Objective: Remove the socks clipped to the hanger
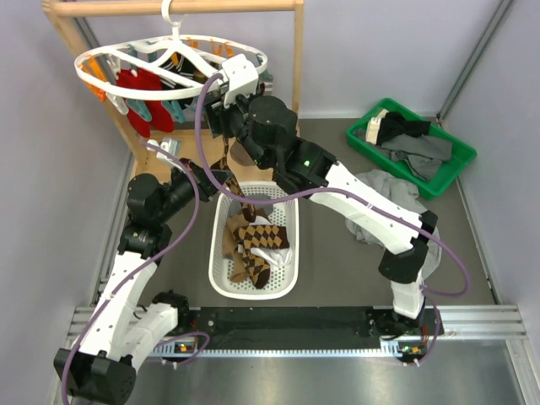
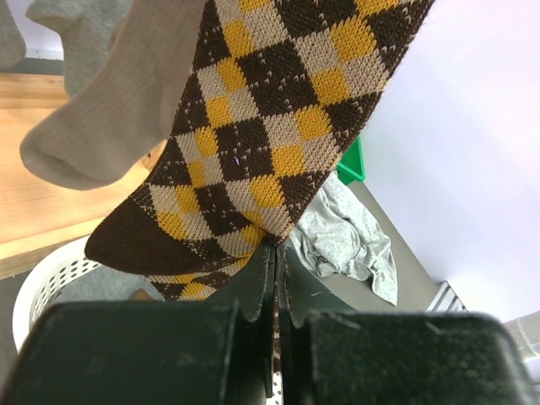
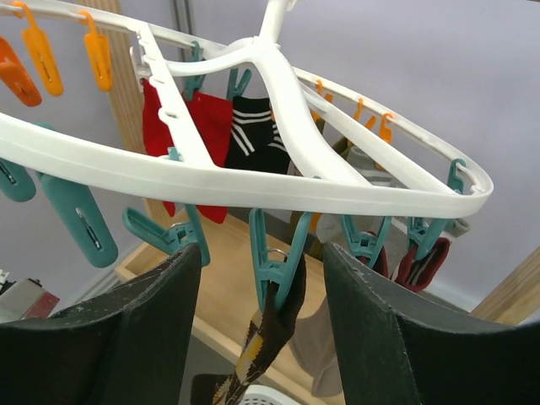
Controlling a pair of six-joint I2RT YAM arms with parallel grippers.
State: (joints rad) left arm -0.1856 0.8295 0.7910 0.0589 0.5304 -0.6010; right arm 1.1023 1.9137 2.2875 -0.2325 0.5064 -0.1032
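One argyle sock [image 2: 270,110] hangs from a teal clip [image 3: 268,272] on the hanger [image 3: 278,190]; my left claw [image 2: 276,261] is clenched on its lower part, my right claw [image 3: 261,251] spread open astride that clip.

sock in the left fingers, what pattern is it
The sock is brown, tan and yellow argyle; best in left wrist view.
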